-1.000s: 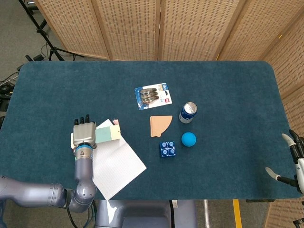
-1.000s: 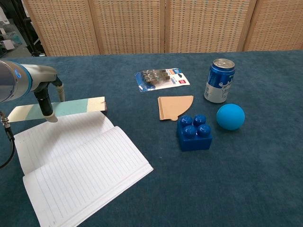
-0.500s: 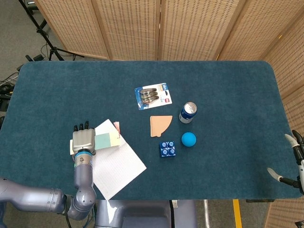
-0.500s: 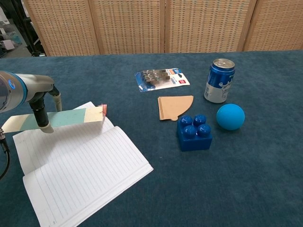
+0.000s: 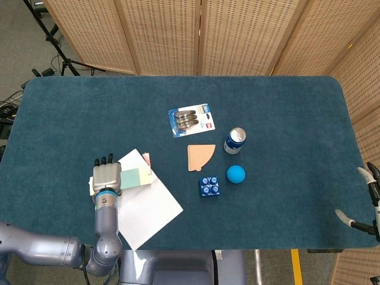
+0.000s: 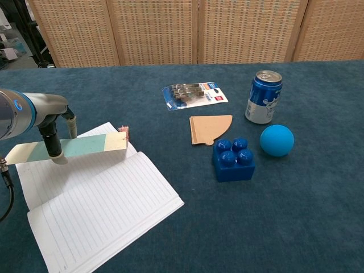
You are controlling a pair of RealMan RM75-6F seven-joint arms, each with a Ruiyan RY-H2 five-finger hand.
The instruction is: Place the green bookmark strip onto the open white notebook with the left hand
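The left hand point(image 5: 105, 176) grips the green bookmark strip point(image 6: 68, 147) between its fingers point(image 6: 54, 149), holding it over the far page of the open white notebook point(image 6: 96, 199). Since a second ago the strip has come nearer and lower — from beyond the notebook's far edge to above the paper. Whether it touches the page, I cannot tell. Judgement: release is the remaining step. The right hand point(image 5: 363, 199) sits idle at the counter's point(image 5: 285, 113) right edge, fingers spread, holding nothing.
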